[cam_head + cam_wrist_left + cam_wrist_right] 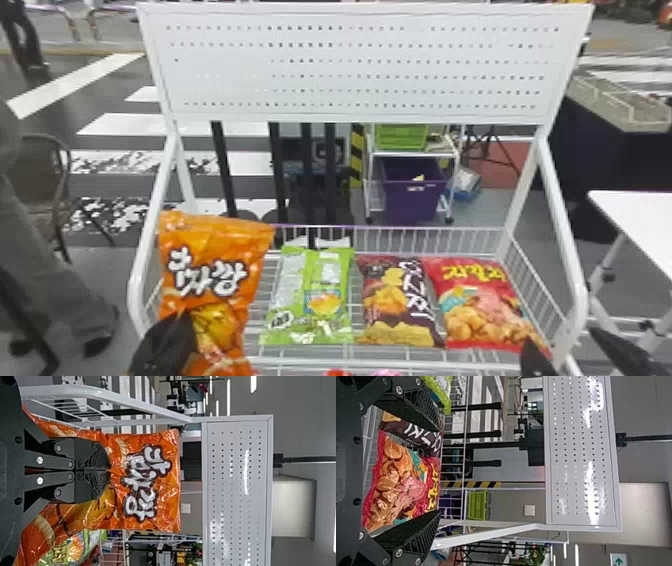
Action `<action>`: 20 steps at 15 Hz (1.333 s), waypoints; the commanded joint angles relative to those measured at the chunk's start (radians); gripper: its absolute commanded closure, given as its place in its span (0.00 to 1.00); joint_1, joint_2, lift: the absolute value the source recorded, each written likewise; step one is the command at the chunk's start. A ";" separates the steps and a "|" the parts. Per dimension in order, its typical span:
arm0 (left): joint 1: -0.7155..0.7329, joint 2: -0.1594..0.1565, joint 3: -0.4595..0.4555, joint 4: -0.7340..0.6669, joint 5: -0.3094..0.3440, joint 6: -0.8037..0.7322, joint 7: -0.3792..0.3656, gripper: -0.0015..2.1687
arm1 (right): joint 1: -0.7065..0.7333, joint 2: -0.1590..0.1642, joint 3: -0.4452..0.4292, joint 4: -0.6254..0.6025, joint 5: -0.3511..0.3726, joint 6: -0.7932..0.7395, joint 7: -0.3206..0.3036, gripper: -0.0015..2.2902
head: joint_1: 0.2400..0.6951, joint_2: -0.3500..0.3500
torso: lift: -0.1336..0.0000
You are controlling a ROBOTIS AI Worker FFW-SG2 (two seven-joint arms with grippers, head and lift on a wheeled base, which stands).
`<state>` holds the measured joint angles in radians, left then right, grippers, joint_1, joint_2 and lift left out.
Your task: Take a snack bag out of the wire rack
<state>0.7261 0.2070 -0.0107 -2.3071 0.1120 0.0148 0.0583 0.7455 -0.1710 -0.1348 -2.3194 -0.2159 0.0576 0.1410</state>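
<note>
In the head view my left gripper [167, 345] is at the lower left, against the front of the orange snack bag [215, 260], which stands taller than the others at the wire rack's [425, 367] left end. The left wrist view has my left gripper [107, 471] shut on the orange bag [146, 483], its film creased around the fingertips. At the lower right of the head view is my right gripper [565, 345]; in the right wrist view this gripper [440, 471] stands open, with the red bag [401, 483] behind the gap between its fingers.
Green [312, 295], dark brown [397, 300] and red bags lie side by side in the rack, right of the orange one. White side posts [560, 240] flank it, and a perforated panel [360, 65] rises at the back. A white table [640, 220] stands at the right.
</note>
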 commanded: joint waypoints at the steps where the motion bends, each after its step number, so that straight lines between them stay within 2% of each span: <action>1: -0.001 0.000 0.000 0.000 0.000 0.000 0.000 0.95 | 0.000 -0.001 0.000 0.000 0.000 0.000 0.000 0.08 | 0.57 0.50 | 1.00; 10: 0.001 -0.001 0.000 0.000 0.000 0.000 -0.002 0.95 | -0.014 -0.007 0.004 0.012 0.000 0.000 -0.008 0.08 | 0.57 0.50 | 1.00; 13: -0.007 -0.003 -0.018 0.002 -0.006 0.000 -0.005 0.95 | -0.155 -0.073 0.116 0.114 0.024 0.031 -0.077 0.08 | 0.57 0.50 | 1.00; 14: -0.008 -0.005 -0.025 0.003 -0.012 0.000 -0.003 0.95 | -0.213 -0.081 0.158 0.156 0.023 0.067 -0.089 0.08 | 0.57 0.50 | 1.00; 17: -0.014 -0.006 -0.040 0.009 -0.026 0.000 -0.003 0.95 | -0.383 -0.088 0.282 0.275 0.023 0.190 -0.139 0.08 | 0.57 0.50 | 1.00; 19: -0.017 -0.005 -0.041 0.012 -0.026 0.000 -0.003 0.95 | -0.488 -0.079 0.346 0.367 0.021 0.236 -0.153 0.08 | 0.57 0.50 | 1.00; 20: -0.017 -0.003 -0.041 0.012 -0.026 0.000 -0.003 0.95 | -0.537 -0.064 0.373 0.414 0.021 0.248 -0.158 0.08 | 0.57 0.50 | 1.00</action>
<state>0.7094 0.2021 -0.0516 -2.2957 0.0859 0.0146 0.0553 0.2779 -0.2500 0.1993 -1.9705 -0.1937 0.2830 -0.0142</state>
